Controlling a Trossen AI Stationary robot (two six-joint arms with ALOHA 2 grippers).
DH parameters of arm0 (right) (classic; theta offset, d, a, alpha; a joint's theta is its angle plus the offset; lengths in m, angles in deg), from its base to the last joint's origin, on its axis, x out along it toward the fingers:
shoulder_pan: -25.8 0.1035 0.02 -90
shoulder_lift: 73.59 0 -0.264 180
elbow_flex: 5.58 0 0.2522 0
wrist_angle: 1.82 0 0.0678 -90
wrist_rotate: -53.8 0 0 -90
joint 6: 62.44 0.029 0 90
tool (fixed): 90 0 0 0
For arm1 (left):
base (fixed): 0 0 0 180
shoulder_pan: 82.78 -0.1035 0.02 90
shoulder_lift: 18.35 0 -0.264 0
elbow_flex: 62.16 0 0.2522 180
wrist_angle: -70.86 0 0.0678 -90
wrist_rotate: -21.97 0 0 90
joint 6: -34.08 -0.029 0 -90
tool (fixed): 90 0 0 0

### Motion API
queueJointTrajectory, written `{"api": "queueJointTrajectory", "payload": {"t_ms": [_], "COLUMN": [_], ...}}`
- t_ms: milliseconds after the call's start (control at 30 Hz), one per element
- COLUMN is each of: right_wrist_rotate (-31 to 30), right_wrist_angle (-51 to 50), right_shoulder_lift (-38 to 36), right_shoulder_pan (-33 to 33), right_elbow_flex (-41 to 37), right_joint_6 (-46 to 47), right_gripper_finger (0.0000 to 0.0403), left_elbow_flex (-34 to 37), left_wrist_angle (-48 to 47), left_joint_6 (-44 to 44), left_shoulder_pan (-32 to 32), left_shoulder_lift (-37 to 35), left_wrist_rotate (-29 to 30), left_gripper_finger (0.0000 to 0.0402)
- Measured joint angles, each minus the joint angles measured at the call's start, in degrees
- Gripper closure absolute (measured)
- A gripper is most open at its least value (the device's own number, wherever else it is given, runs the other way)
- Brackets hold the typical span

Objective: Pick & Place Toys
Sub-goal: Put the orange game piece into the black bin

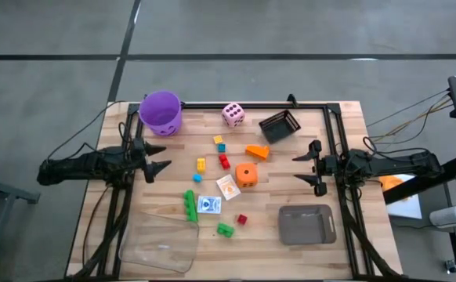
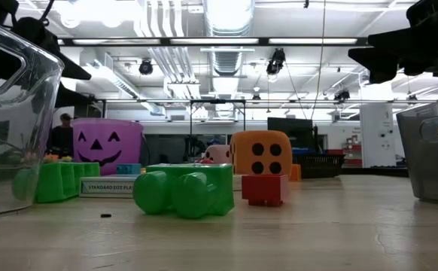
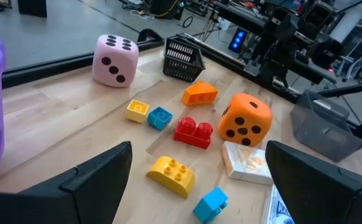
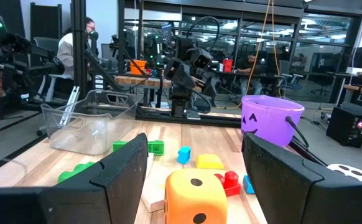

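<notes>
Wooden surface (image 1: 306,157) seen from above, with a dark arm at each side edge and toys scattered across its middle. The left tool (image 1: 156,157) hovers at the left edge, fingers spread wide apart, holding nothing. The right tool (image 1: 310,167) hovers at the right edge, its fingers also apart and empty.

A purple bucket (image 1: 161,111) with a pumpkin face stands at the far left corner. A pink die (image 1: 233,114) sits near the middle of the far edge, with a small black basket (image 1: 280,126) just beside it. An orange die (image 1: 246,174) rests at the centre, next to a card pack (image 1: 228,186); a second card pack (image 1: 209,205) lies a little nearer the front edge. Around them lie small bricks: an orange brick (image 1: 256,152), a red brick (image 1: 224,161), a yellow brick (image 1: 201,164), and a long green brick (image 1: 190,206). A grey tray (image 1: 307,225) sits toward the near right corner and a clear plastic tub (image 1: 159,244) at the near left corner. None of the toys is inside any container.
</notes>
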Motion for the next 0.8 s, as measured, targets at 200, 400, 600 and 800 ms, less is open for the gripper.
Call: {"api": "queueJointTrajectory", "payload": {"t_ms": [200, 400, 600, 800], "right_wrist_rotate": [-1.3, -1.3, -0.5, -1.2], "right_wrist_angle": [2.0, 7.2, 7.9, 7.8], "right_shoulder_lift": [0.0, 0.0, 0.0, 1.4], "right_shoulder_pan": [0.0, 0.0, 0.0, 0.0], "right_elbow_flex": [0.0, 0.0, 0.0, 0.0], "right_joint_6": [0.0, 1.7, 4.9, 8.1], "right_gripper_finger": [0.0144, 0.0144, 0.0144, 0.0144], "left_elbow_flex": [0.0, 0.0, 0.0, 0.0], "left_wrist_angle": [-0.1, 1.4, 3.5, 5.6], "left_joint_6": [0.0, -1.0, 1.8, -0.3], "left_shoulder_pan": [0.0, 0.0, 0.0, 0.0], "left_shoulder_lift": [0.0, 0.0, 0.4, 2.5], "left_wrist_rotate": [0.0, 1.3, 3.2, -5.8], "left_gripper_finger": [0.0031, 0.0031, 0.0031, 0.0031]}}
